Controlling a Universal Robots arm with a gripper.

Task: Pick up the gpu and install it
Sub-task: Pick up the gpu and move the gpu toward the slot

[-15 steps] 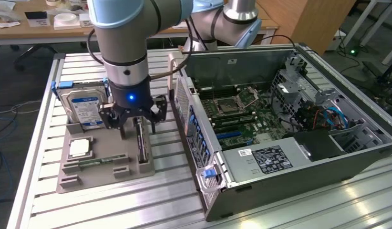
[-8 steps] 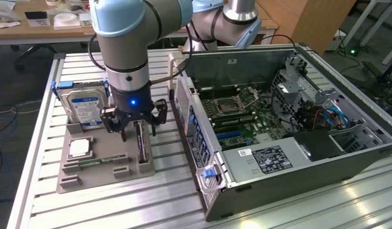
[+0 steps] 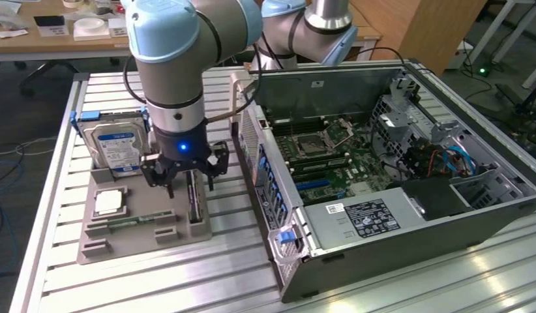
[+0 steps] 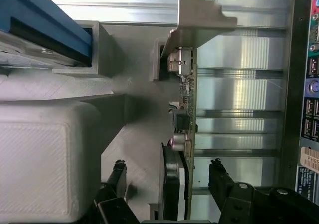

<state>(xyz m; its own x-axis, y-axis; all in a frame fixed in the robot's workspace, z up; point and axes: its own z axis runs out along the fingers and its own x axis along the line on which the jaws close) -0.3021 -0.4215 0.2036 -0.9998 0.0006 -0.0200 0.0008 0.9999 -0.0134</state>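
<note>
Black angular hand [image 4: 167,165], apparently spread, straddles the thin flat gpu [image 4: 188,109].

The table [image 3: 163,287] is shiny ribbed metal — its holder [image 3: 133,244] matt grey plastic, the gpu [image 4: 185,99] bracket [image 4: 199,15] dull metal.

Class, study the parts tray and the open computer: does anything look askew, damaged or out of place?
Nothing stands out. The gpu stands on edge in a slot of the tray, the hard drive in another, and the open hand straddles the gpu.
</note>
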